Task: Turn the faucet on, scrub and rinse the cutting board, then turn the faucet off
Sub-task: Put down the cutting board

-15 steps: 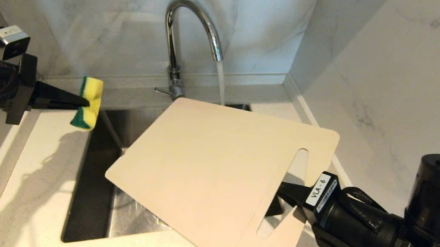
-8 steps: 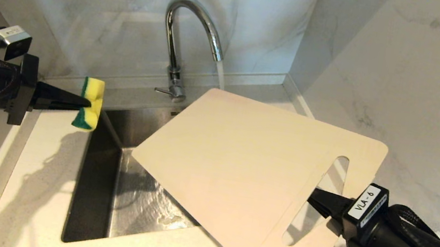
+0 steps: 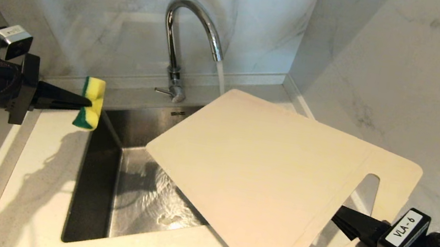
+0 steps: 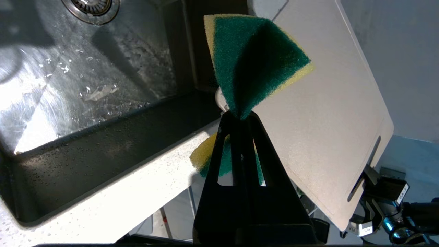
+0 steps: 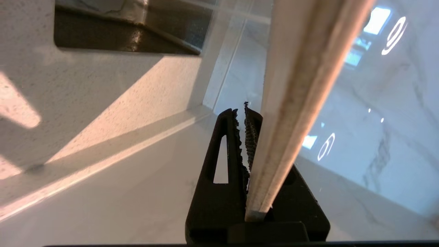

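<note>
Cutting board (image 3: 264,178) held in the air, tilted over the right half of the sink (image 3: 96,192), its far corner up by the water stream from the faucet (image 3: 193,28); the water seems to fall behind that corner, not onto the top face. Long axis runs diagonally from the faucet side toward the near right, handle slot at the right end. Looks thin, stiff and light, but broad, and likely slippery once wet; held at one end, it would lever hard on the grip. Best hold, by my reading, is the strip of edge beside the slot. Right pincer (image 3: 340,220) has it there, jaws nearly closed on the board's thin edge; right wrist view shows the edge seated between them. Left pincer (image 3: 85,104) out over the counter (image 3: 41,184) at the sink's left rim, clamped tight on a yellow-and-green sponge (image 3: 90,103), well apart from the board. Faucet running; lever (image 3: 162,90) at its base sticks out to the left.
</note>
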`<state>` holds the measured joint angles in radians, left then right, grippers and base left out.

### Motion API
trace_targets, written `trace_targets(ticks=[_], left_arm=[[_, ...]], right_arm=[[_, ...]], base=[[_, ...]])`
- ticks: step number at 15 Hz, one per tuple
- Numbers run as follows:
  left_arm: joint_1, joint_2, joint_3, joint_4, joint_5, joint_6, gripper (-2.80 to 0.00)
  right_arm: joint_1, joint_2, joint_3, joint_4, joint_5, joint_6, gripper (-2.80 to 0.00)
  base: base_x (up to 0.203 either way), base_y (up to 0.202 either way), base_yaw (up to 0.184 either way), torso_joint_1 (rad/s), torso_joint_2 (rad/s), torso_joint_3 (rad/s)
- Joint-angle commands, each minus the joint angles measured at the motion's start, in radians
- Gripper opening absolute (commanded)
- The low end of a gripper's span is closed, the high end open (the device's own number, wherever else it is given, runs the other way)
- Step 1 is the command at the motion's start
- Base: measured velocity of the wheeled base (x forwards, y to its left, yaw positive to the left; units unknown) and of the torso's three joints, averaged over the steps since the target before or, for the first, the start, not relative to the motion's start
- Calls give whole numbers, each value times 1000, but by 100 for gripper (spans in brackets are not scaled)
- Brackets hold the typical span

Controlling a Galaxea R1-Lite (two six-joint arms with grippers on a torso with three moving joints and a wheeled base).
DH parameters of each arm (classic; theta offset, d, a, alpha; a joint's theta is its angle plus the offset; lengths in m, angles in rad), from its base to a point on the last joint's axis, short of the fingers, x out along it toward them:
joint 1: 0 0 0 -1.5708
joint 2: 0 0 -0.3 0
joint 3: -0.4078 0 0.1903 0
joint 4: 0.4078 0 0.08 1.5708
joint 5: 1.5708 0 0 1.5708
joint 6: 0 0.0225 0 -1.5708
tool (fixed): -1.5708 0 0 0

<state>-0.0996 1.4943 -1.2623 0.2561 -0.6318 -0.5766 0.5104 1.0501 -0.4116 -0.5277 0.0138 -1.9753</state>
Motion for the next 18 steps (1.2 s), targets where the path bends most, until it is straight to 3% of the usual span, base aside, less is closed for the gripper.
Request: trace_targets(ticks=[1, 8, 12, 18], left_arm=[[0, 8, -3, 2, -3, -3, -280], [0, 15, -5, 3, 3, -3, -280], [0, 32, -9, 3, 3, -4, -280], [0, 46, -31, 4, 4, -5, -280]], right_arm=[[0, -42, 19, -4, -3, 2, -280], [0, -157, 93, -3, -91, 38, -280], [0, -164, 143, -3, -165, 143, -280], [1, -141, 194, -3, -166, 280, -280]], base=[[0, 0, 0, 0, 0, 0], [0, 0, 0, 0, 0, 0], [0, 0, 0, 0, 0, 0], [0, 0, 0, 0, 0, 0]])
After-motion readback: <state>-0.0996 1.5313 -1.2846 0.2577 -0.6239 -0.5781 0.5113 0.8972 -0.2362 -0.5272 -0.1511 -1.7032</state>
